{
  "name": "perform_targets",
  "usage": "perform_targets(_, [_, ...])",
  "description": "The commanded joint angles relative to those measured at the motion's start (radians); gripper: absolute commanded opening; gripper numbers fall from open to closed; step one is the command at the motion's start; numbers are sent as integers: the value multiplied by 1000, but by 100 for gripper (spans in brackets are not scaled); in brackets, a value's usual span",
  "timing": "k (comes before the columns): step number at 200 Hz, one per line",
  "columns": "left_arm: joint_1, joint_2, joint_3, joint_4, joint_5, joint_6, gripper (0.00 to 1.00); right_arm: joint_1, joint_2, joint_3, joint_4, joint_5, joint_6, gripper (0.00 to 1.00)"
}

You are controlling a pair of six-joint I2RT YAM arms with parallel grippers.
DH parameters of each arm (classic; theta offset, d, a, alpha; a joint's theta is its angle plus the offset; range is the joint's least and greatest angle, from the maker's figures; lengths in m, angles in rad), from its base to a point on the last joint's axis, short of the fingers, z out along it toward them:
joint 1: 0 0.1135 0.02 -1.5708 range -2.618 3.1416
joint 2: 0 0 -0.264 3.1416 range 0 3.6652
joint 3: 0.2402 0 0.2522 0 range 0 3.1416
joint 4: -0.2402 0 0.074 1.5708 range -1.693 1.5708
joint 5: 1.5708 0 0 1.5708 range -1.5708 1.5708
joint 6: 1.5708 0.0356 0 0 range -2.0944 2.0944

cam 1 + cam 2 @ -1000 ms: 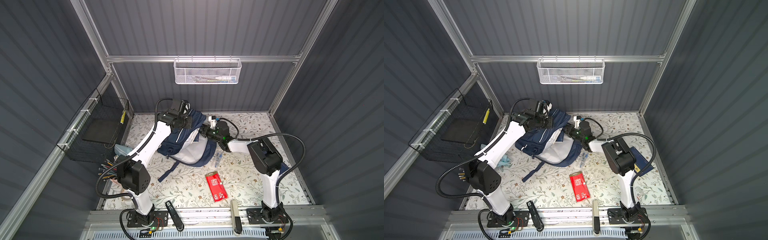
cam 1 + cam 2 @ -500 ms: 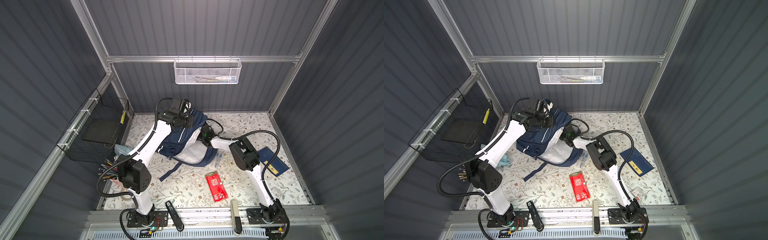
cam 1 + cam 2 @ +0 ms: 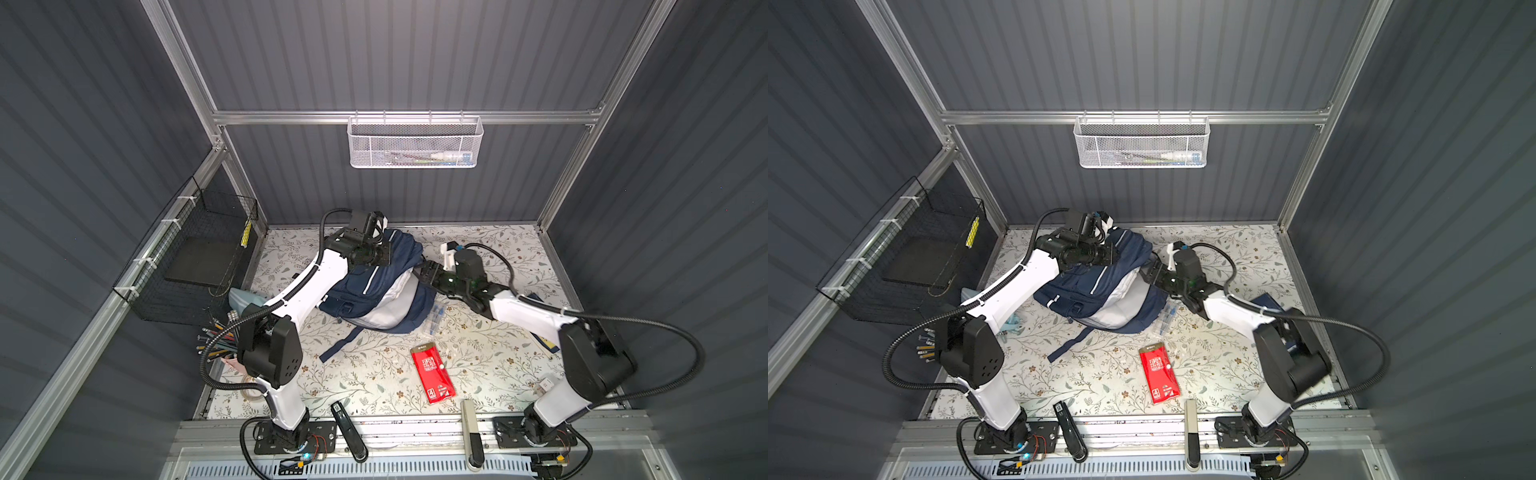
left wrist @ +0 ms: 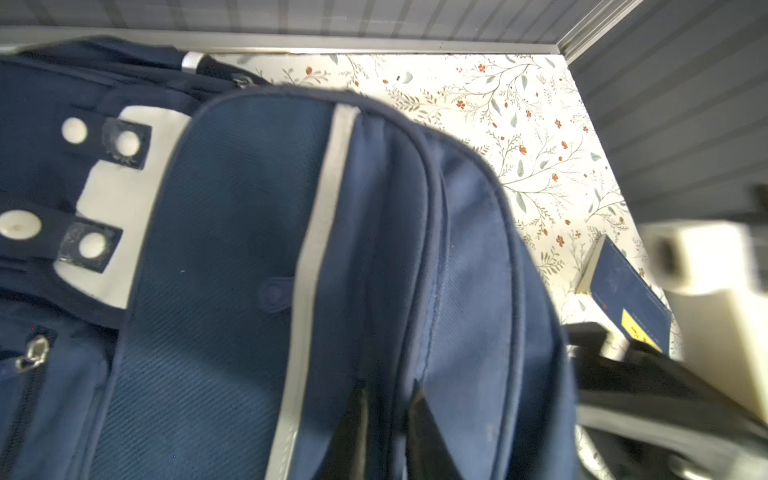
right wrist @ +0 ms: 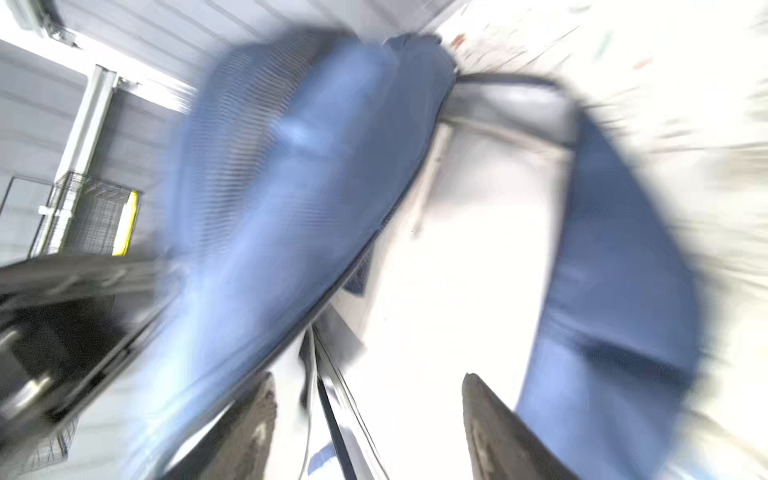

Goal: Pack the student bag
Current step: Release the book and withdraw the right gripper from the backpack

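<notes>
The student bag (image 3: 374,291) (image 3: 1096,291), navy with a white stripe and pale grey lining, lies at the middle back of the flowered table, its mouth turned to the right. My left gripper (image 3: 386,255) (image 4: 388,390) is at the bag's raised top edge. Its jaws stand slightly apart astride a seam of the navy fabric (image 4: 232,249). My right gripper (image 3: 419,270) (image 5: 365,378) is open wide at the bag's mouth, and only the pale lining and a thin dark edge show between its fingers. The right wrist view is blurred.
A red packet (image 3: 432,374) and a clear packet of small blue items (image 3: 434,316) lie in front of the bag. A blue notebook (image 4: 627,299) lies partly under the right arm. At the left are a light-blue pouch (image 3: 245,297), pencils (image 3: 216,336) and a black wire basket (image 3: 195,257).
My right arm reached toward the bag's mouth, then drew back to the right, and its gripper opened. My left gripper stayed at the bag's top and its jaws eased apart.
</notes>
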Motion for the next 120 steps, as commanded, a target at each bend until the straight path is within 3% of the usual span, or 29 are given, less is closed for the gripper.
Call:
perform_targets(1, [-61,-11,-5,4,-59,29,40,-129,-123,-69,-248,18,-85,80])
perform_targets(19, [-99,-7,-46,65,-47,15,67,-287,-197,-64,-429,24,-158,82])
perform_targets(46, [-180,17,-54,130,-48,-5,89,-482,-260,-73,-552,108,-280,87])
perform_targets(65, [-227,45,-71,207,20,-37,93,-624,-210,-33,-642,114,-329,88])
perform_targets(95, [-307,108,-75,274,63,-52,93,-717,-53,77,-755,303,-445,89])
perform_targets(120, [-335,134,-100,370,148,-101,92,-784,74,155,-799,323,-493,89])
